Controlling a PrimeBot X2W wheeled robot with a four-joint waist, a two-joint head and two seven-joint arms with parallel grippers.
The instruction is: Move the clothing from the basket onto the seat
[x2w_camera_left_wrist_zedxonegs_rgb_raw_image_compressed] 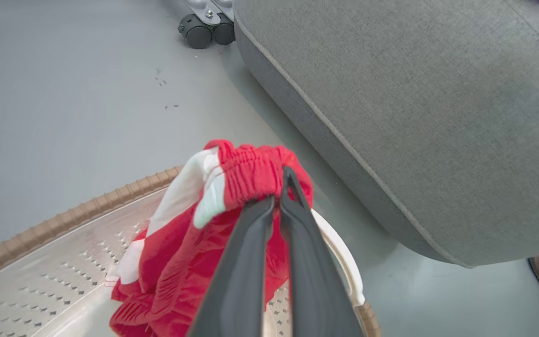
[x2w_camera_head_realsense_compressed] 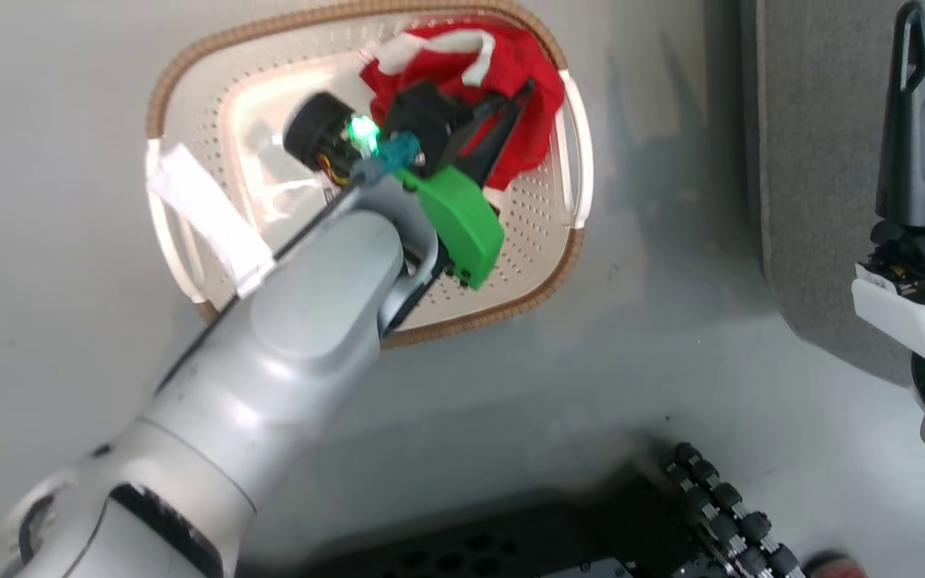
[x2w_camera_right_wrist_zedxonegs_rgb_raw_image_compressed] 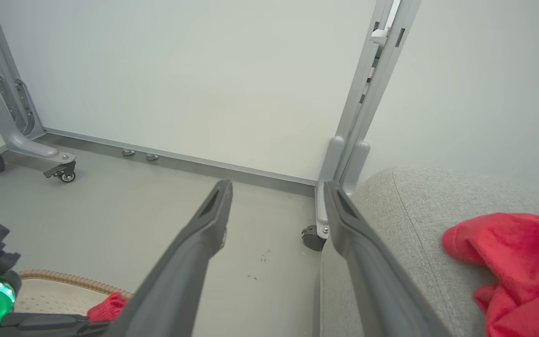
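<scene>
Left gripper [x2w_camera_left_wrist_zedxonegs_rgb_raw_image_compressed: 279, 188] pinching red garment [x2w_camera_left_wrist_zedxonegs_rgb_raw_image_compressed: 246, 171] | right gripper [x2w_camera_right_wrist_zedxonegs_rgb_raw_image_compressed: 276, 187] spread | grey floor [x2w_camera_left_wrist_zedxonegs_rgb_raw_image_compressed: 63, 93] | white wall panel [x2w_camera_right_wrist_zedxonegs_rgb_raw_image_compressed: 180, 70]

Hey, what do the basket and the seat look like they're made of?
The basket looks like glossy cream plastic, punched with small holes; its brown rim looks woven. The seat looks like matte grey fabric upholstery: visible weave, stitched seam.

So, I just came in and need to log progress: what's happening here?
The robot's left gripper is shut on the elastic band of a red garment, which hangs into the basket beside the seat. A second red garment lies on the seat. The right gripper is open, holding nothing, near the seat's edge.
</scene>
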